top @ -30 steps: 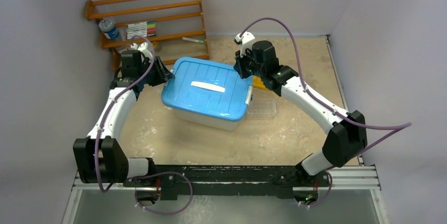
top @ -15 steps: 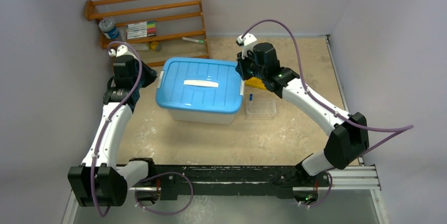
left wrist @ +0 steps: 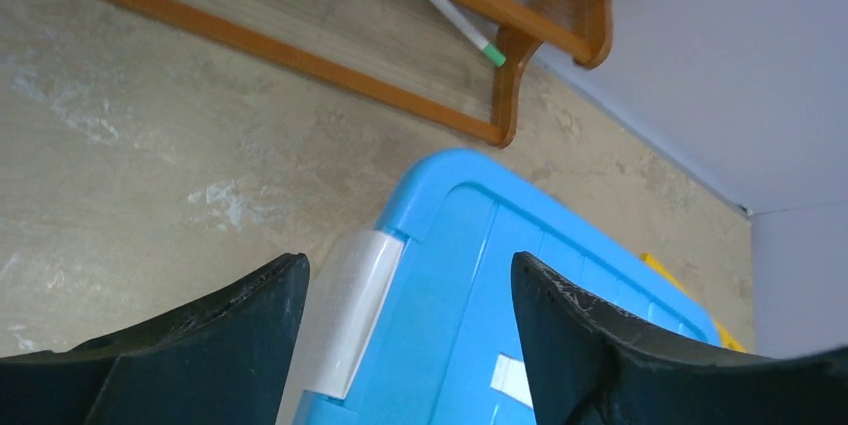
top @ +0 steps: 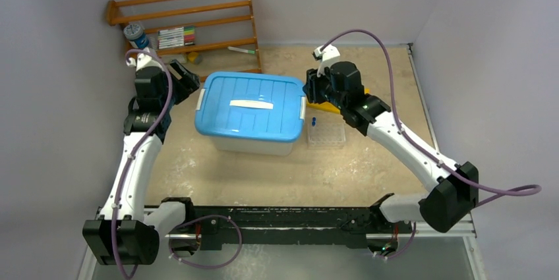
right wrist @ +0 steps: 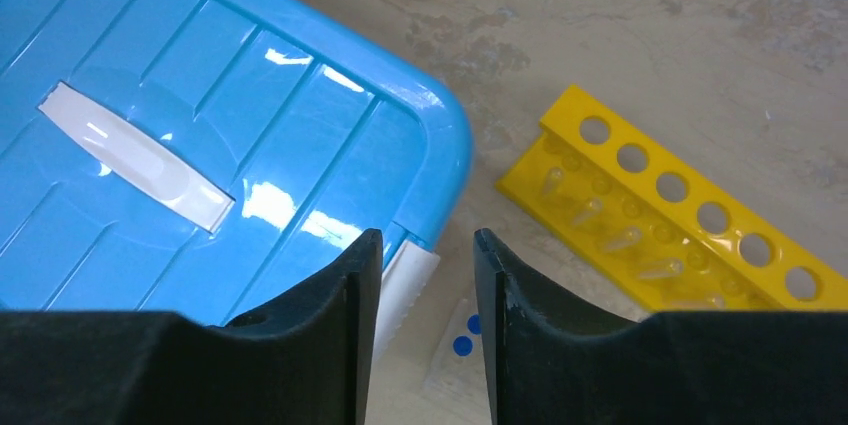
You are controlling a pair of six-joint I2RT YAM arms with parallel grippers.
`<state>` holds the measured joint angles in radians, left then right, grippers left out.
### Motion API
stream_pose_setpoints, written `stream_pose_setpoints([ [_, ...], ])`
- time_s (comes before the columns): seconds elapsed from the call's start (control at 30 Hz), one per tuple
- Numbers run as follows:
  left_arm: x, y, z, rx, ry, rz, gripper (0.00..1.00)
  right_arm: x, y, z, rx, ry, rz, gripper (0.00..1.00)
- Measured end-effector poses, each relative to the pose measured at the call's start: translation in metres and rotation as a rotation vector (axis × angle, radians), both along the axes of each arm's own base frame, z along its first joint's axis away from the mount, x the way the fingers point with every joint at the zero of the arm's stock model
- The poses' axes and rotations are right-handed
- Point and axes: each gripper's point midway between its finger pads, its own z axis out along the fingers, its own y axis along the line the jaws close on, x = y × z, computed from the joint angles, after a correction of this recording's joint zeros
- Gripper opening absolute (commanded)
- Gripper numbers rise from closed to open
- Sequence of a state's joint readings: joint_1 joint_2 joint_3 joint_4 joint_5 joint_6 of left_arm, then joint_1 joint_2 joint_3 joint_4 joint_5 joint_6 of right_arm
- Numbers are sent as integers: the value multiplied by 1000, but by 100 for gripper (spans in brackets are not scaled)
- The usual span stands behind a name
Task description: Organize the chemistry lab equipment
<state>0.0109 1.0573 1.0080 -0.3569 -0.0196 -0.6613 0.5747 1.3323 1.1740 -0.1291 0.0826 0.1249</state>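
Note:
A clear bin with a blue lid [top: 247, 105] stands shut in the middle of the table. My left gripper [top: 186, 80] is open and empty just off the bin's left end, with the white left latch [left wrist: 345, 315] between its fingers in the left wrist view [left wrist: 410, 260]. My right gripper [top: 308, 89] is open and empty at the bin's right end, above the right latch [right wrist: 405, 285]. Two small blue-capped tubes stand in a clear rack [top: 327, 136]. The squeeze bottle, dish packet and tongs are not in view.
A yellow tube rack [right wrist: 680, 215] lies right of the bin, partly under my right arm [top: 323, 104]. A wooden shelf [top: 188, 26] at the back left holds a small jar [top: 135, 35], coloured markers [top: 175, 35] and a green-tipped marker [left wrist: 465, 25].
The bin, skewed a second ago, turned square and shifted left. Both grippers then drew away from its ends, the left back-left, the right to the right.

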Motion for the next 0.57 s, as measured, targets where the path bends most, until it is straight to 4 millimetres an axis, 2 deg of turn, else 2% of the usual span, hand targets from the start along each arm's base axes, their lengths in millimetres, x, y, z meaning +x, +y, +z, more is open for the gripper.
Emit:
stream_pose_setpoints([
  [0.13, 5, 3, 40, 12, -89, 15, 78, -1, -7, 4, 11, -9, -37, 45],
  [0.23, 2, 4, 66, 17, -163, 16, 79, -6, -11, 0, 22, 2, -54, 46],
  [0.43, -9, 0, 91, 19, -249, -7, 82, -20, -22, -11, 61, 25, -88, 46],
  [0.57, -19, -6, 90, 12, -275, -44, 83, -31, -29, -10, 122, 31, -95, 47],
])
